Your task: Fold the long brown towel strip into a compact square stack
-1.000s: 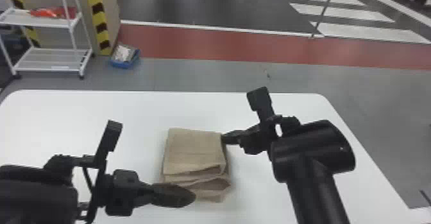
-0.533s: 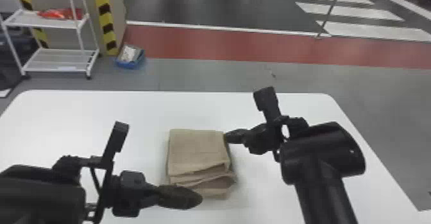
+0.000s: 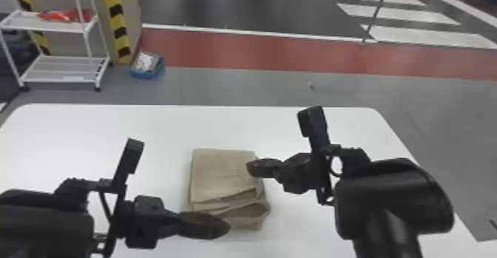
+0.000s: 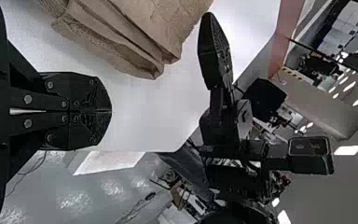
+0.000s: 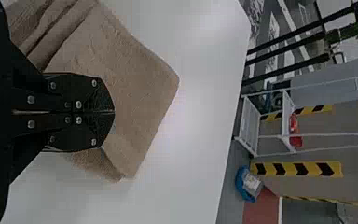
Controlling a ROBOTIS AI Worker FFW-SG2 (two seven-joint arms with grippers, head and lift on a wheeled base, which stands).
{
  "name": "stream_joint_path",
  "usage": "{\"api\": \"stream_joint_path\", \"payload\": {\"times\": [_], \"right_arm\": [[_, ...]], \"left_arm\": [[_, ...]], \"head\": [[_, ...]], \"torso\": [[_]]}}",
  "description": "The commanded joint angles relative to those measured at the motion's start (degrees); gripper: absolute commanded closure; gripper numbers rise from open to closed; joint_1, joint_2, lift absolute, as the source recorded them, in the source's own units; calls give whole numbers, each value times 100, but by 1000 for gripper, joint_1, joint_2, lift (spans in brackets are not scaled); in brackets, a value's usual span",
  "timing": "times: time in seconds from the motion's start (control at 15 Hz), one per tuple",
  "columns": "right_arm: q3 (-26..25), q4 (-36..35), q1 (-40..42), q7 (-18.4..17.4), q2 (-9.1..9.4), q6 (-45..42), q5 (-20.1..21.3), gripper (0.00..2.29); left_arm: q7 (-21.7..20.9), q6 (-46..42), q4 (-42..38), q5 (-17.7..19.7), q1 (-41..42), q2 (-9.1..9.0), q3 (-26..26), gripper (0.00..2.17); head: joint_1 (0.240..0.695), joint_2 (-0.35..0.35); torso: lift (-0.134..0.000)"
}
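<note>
While the brown towel (image 3: 222, 177) lies folded on the worktop (image 3: 92, 139), left gripper (image 3: 223, 227) and right gripper (image 3: 253, 167) clenched empty, near its edges

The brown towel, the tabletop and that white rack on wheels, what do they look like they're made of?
Brown towel: matte cloth, perhaps cotton; its surface is nubby and its folds are soft.
Tabletop: smooth, faintly glossy white, possibly laminate; it reflects light in a soft sheen.
White rack: likely painted metal, judging by its slim, straight posts, though coated plastic is possible.
</note>
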Motion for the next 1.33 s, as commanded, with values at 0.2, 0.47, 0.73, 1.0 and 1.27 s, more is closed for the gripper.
{"api": "stream_joint_path", "payload": {"times": [0.2, 0.47, 0.73, 1.0, 1.27], "right_arm": [[731, 83, 323, 20, 5, 361, 579, 2206], [828, 39, 648, 179, 5, 273, 693, 2206], [371, -418, 604, 38, 5, -78, 25, 2206], [-148, -787, 648, -252, 5, -377, -845, 2000], [-816, -857, 1255, -1272, 5, -2399, -2041, -1]], "left_arm": [[8, -12, 9, 0, 7, 4, 57, 2145], [25, -12, 70, 0, -19, -22, 21, 2145], [43, -12, 27, 18, -19, -22, 118, 2145], [113, 58, -202, 71, 16, -40, 338, 2108], [421, 181, -606, 703, 7, -40, 1393, 647]], "head": [[695, -111], [695, -95], [695, -94], [695, -92], [695, -95]], "torso": [[-124], [-124], [-124], [-124], [-124]]}}
